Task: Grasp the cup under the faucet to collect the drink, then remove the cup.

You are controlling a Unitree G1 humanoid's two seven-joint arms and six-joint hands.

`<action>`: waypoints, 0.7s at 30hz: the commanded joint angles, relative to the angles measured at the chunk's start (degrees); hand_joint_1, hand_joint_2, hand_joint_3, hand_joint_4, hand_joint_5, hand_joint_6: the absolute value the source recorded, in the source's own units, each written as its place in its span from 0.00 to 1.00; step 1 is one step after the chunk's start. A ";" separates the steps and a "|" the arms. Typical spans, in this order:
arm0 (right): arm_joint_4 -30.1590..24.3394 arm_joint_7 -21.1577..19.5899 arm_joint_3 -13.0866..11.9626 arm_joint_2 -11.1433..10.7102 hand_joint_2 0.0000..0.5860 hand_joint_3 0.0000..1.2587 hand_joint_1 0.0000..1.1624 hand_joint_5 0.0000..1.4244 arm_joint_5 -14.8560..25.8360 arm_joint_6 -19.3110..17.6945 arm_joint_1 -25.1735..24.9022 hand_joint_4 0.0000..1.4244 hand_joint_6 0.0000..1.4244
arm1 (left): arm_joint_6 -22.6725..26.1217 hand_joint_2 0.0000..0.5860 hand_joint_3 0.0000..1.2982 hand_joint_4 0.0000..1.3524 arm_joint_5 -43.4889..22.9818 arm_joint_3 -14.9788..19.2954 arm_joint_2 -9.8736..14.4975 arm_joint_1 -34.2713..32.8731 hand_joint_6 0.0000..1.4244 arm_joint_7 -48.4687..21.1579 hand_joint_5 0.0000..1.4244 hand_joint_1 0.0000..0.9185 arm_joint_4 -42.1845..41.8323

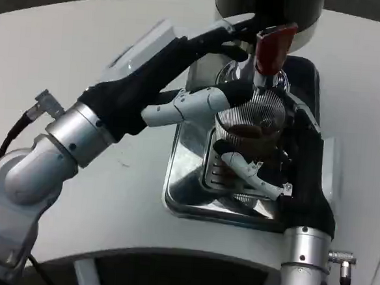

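Note:
A clear ribbed cup [251, 121] with dark drink in its lower part is held up under the faucet, above the grate of a shiny metal drip tray [181, 181]. My right hand [286, 172] comes in from the lower right and grips the cup low down, its white fingers [253, 175] wrapped across the front. The red faucet lever [274, 45] sticks out above the cup. My left hand [181, 77] reaches in from the left; its upper fingers [233, 38] touch the lever's left side and its thumb [199, 104] lies beside the cup's rim.
The silver dispenser body [268, 8] rises at the top behind the faucet. White table [87, 24] spreads to the left and far right of the tray. My left forearm [52, 152] crosses the table's left front.

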 commanded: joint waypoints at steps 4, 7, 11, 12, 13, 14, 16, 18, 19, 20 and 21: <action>1.06 -0.71 0.28 0.18 0.31 0.34 0.80 0.45 0.18 -1.25 0.67 0.42 0.36 | 1.55 0.16 0.14 0.12 -3.51 1.87 -1.54 1.60 0.11 -1.53 0.17 0.00 -0.40; 0.77 -0.76 0.32 0.07 0.31 0.36 0.81 0.47 0.01 -1.43 0.80 0.43 0.38 | 1.52 0.16 0.14 0.12 -3.71 2.13 -1.76 1.68 0.11 -1.56 0.17 0.00 -0.63; 0.24 -0.85 0.32 -0.01 0.32 0.39 0.83 0.49 -0.13 -1.66 1.10 0.45 0.41 | 1.60 0.16 0.15 0.12 -4.07 2.40 -1.96 1.97 0.11 -1.60 0.16 0.00 -1.05; 0.10 -0.89 0.33 -0.01 0.32 0.41 0.83 0.50 -0.19 -1.68 1.18 0.46 0.42 | 1.62 0.16 0.15 0.12 -4.21 2.47 -2.01 2.05 0.11 -1.65 0.16 0.00 -1.15; -0.09 -0.95 0.32 0.00 0.32 0.41 0.83 0.51 -0.21 -1.74 1.30 0.47 0.43 | 1.63 0.16 0.15 0.12 -4.31 2.50 -2.03 2.09 0.11 -1.68 0.16 0.00 -1.21; -0.50 -1.00 0.32 0.03 0.31 0.42 0.84 0.52 -0.24 -1.82 1.52 0.47 0.45 | 1.67 0.16 0.15 0.12 -4.56 2.59 -2.09 2.22 0.11 -1.69 0.16 0.00 -1.40; -1.17 -1.03 0.33 0.09 0.31 0.44 0.85 0.54 -0.26 -1.90 1.87 0.48 0.48 | 1.82 0.16 0.15 0.12 -5.08 2.75 -2.16 2.48 0.11 -1.73 0.16 0.00 -1.79; -2.14 -0.99 0.36 0.22 0.31 0.46 0.85 0.56 -0.25 -1.90 2.39 0.50 0.52 | 2.23 0.16 0.16 0.12 -5.66 3.02 -2.24 2.90 0.11 -1.91 0.16 0.00 -2.48; -2.50 -0.96 0.38 0.27 0.31 0.46 0.85 0.57 -0.24 -1.88 2.60 0.51 0.54 | 2.61 0.15 0.16 0.12 -6.10 3.21 -2.29 3.25 0.11 -2.03 0.16 0.00 -3.06; -2.97 -0.93 0.41 0.33 0.31 0.47 0.85 0.58 -0.23 -1.92 2.88 0.51 0.55 | 3.11 0.15 0.16 0.12 -6.60 3.46 -2.33 3.70 0.11 -2.14 0.16 0.00 -3.86; -3.54 -0.88 0.48 0.37 0.31 0.47 0.85 0.59 -0.26 -1.97 3.22 0.51 0.55 | 3.52 0.15 0.16 0.12 -6.93 3.65 -2.36 4.02 0.12 -2.24 0.16 0.00 -4.47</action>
